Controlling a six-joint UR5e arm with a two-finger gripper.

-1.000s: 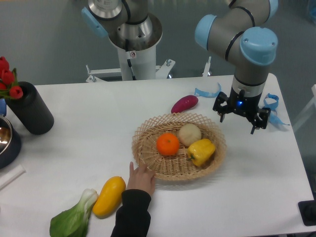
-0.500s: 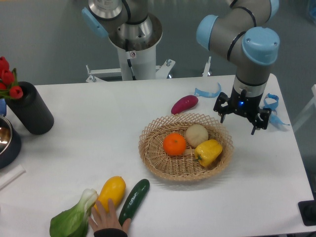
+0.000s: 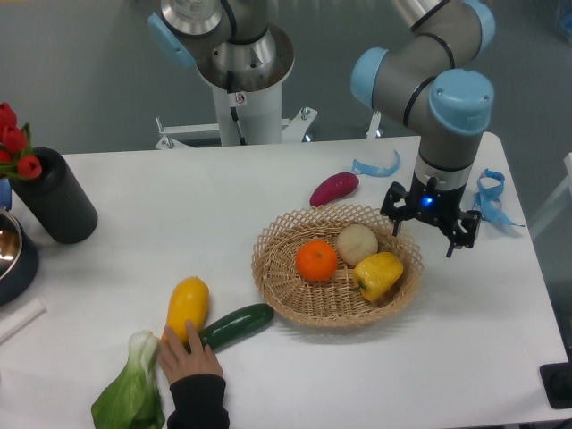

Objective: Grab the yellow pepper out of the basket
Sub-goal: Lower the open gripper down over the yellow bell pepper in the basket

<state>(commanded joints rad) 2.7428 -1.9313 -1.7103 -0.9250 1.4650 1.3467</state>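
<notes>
The yellow pepper (image 3: pixel 379 273) lies in the right part of the wicker basket (image 3: pixel 286 286), next to an orange (image 3: pixel 316 260) and a pale round vegetable (image 3: pixel 357 243). My gripper (image 3: pixel 427 234) hangs open and empty just above the basket's right rim, up and to the right of the pepper, not touching it.
A purple eggplant (image 3: pixel 333 188) lies behind the basket. A yellow squash (image 3: pixel 187 307), a green cucumber (image 3: pixel 234 325) and bok choy (image 3: pixel 130 393) lie front left, with a person's hand (image 3: pixel 189 365) on them. A black vase of red tulips (image 3: pixel 52 195) stands far left. Blue tape (image 3: pixel 490 197) lies right.
The gripper has shifted slightly left, toward the basket. The hand has moved the squash and cucumber up and left. The basket has shifted slightly right since half a second ago.
</notes>
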